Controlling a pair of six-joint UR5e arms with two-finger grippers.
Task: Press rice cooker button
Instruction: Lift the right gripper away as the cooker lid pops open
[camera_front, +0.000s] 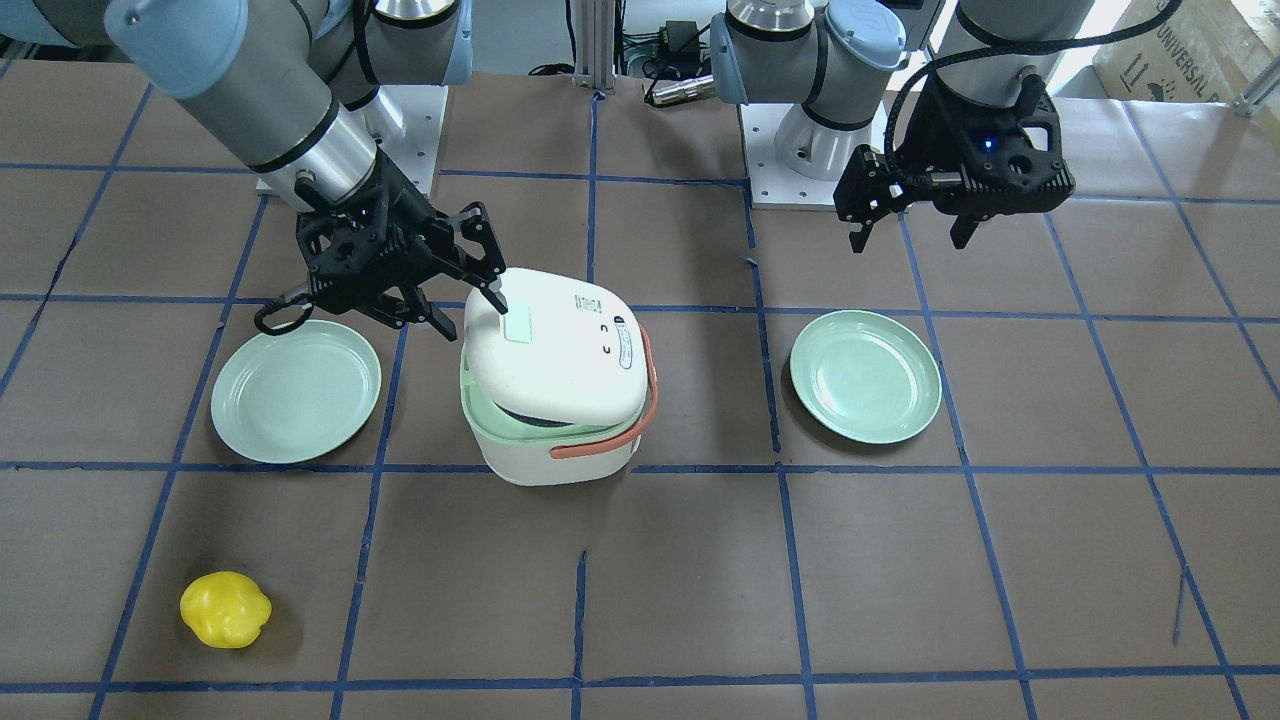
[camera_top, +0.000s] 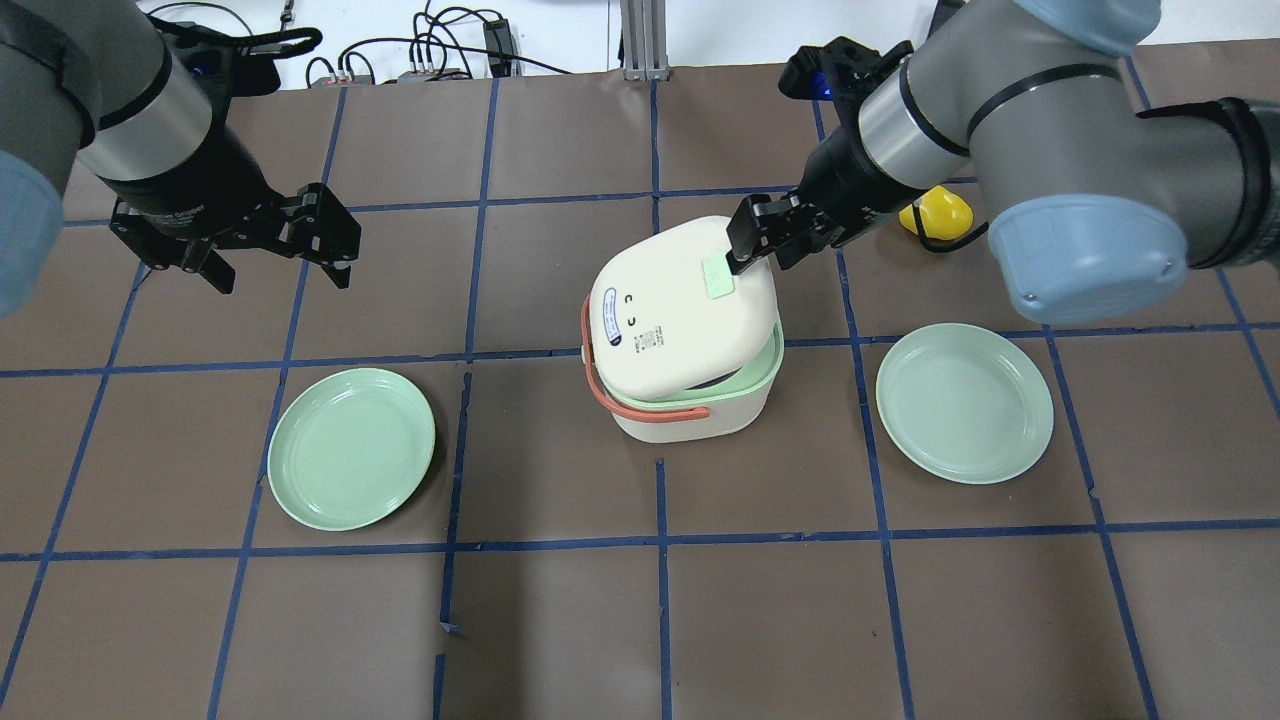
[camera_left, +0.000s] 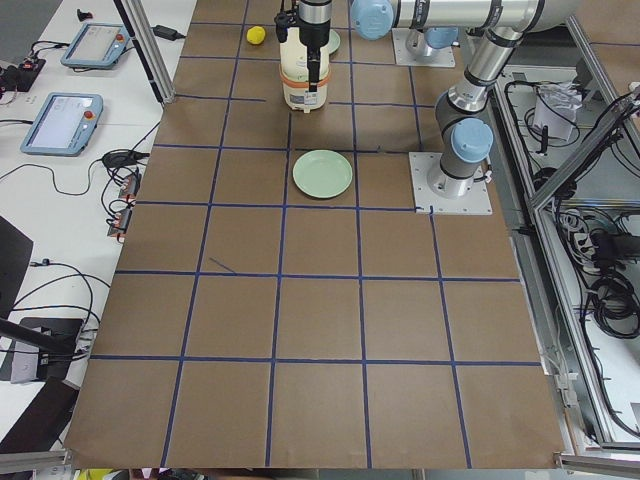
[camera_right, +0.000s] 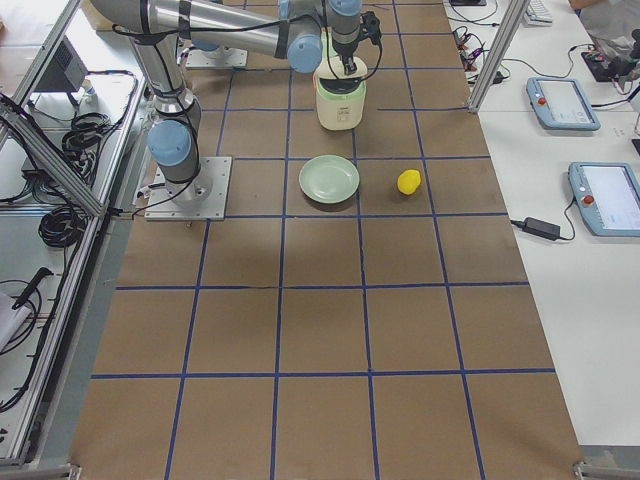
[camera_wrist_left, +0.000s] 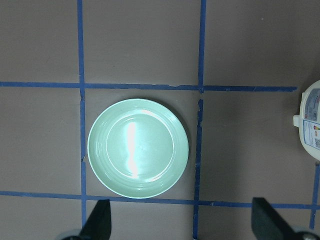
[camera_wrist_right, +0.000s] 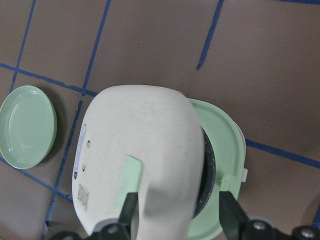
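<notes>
**Right arm.** Reached from the robot's right side, forearm slanted down toward the middle of the table (camera_top: 560, 620). Right gripper (camera_front: 474, 318) was released, jaws spread and holding nothing. One fingertip (camera_top: 739, 264) sat at the edge of the lid's button (camera_top: 718, 277); contact could not be confirmed. In the wrist view the two fingers stood either side of the lid's button end.

**Left arm.** Held well apart from the cooker, over bare table. Left gripper (camera_top: 280, 274) was released, jaws wide and pointing downward, above the left green plate (camera_top: 352, 448).

**Rice cooker (camera_top: 680, 320).**
- Location: near the table's centre, between the two plates, the right green plate (camera_top: 965, 402) at its other side.
- Orientation: upright. The lid's axis ran diagonally, with the button end toward the right gripper and the printed-label end toward the robot's left.
- Appearance: cream rounded-square lid and cream body, with a pale green rectangular button. The lid was raised and ajar, exposing a pale green inner rim and a dark inner pot. The salmon handle (camera_top: 620, 400) lay lowered around the label side.

**Other.** A yellow lumpy object (camera_front: 225, 610) lay on the far right part of the table.
</notes>
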